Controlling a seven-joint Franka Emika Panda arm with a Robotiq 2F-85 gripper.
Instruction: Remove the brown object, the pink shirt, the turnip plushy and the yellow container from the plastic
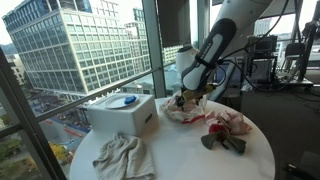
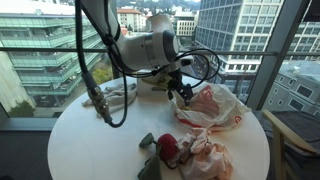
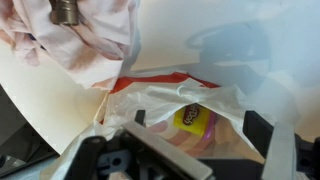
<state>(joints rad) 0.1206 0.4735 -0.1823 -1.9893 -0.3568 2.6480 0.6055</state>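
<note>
The tool point(image 2: 184, 95) hangs just over the plastic bag point(image 2: 212, 108) on the counter point(image 2: 90, 150), jaws spread wide and gripping nothing. The pink shirt point(image 2: 205, 155) and the red turnip plushy point(image 2: 170, 148) lie out on the counter, close by the bag, and what I take for the brown object point(image 3: 68, 10) rests on the shirt. Only the yellow container point(image 3: 192, 118) seems left, inside the bag.
</note>
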